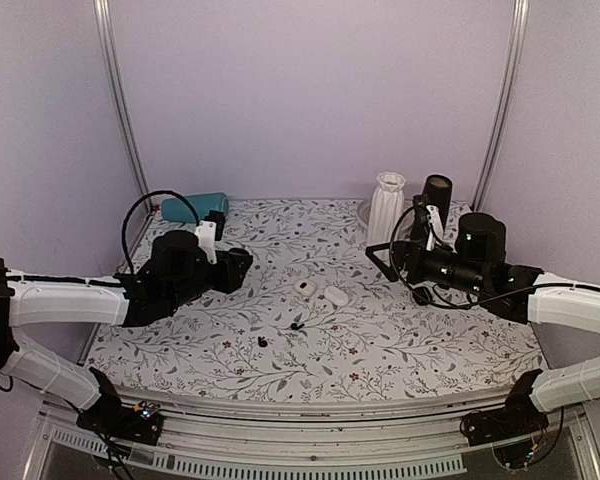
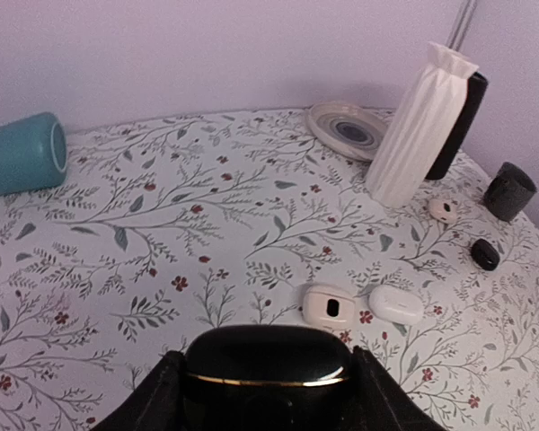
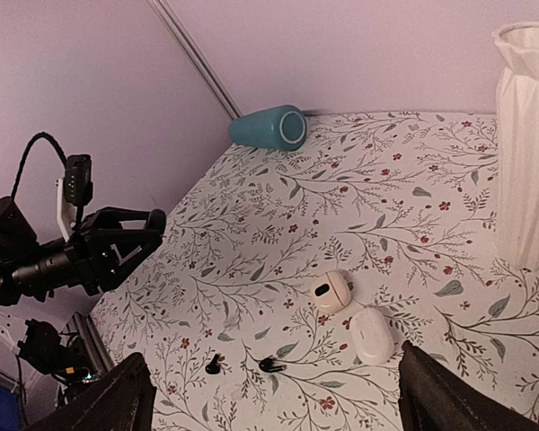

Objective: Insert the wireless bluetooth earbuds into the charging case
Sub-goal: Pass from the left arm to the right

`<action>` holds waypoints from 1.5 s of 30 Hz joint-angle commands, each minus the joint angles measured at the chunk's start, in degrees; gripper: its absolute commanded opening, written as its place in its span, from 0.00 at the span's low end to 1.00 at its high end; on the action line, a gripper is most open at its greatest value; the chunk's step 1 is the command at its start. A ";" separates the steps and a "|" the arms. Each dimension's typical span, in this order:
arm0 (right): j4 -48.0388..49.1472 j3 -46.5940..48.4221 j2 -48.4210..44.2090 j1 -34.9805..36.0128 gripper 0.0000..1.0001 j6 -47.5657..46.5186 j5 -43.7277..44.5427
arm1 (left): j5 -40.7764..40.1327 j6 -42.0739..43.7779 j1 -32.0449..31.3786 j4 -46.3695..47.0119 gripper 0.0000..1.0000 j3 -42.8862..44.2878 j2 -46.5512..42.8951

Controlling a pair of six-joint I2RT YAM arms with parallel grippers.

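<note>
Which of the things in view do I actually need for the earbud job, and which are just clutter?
Needed:
charging case, gripped in the left pincer
two black earbuds, lying loose

Just lying about:
two white oval cases
white vase
teal cup, on its side
plate
black cylinder behind the vase
black lump

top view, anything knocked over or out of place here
The teal cup lies on its side at the back left. Both black earbuds lie loose on the tablecloth, apart from the charging case, which looks closed in the left gripper.
</note>
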 commanded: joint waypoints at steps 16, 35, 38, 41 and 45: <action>-3.76 22.12 15.66 6.21 0.74 12.62 -17.56 | 11.11 31.04 -15.08 18.37 0.14 4.70 -2.97; -7.78 27.64 21.03 9.73 0.37 10.47 -20.72 | 9.39 34.90 -17.79 14.25 0.13 11.06 3.16; -8.18 27.89 21.21 9.74 0.32 10.47 -21.34 | 8.84 34.86 -17.92 14.03 0.13 11.57 3.91; -8.44 28.03 21.36 9.75 0.25 10.47 -22.14 | 8.52 34.75 -17.97 13.82 0.13 11.99 4.48; -8.97 27.95 20.84 9.74 0.09 10.39 -21.82 | 8.31 34.49 -17.95 13.42 0.16 12.52 5.01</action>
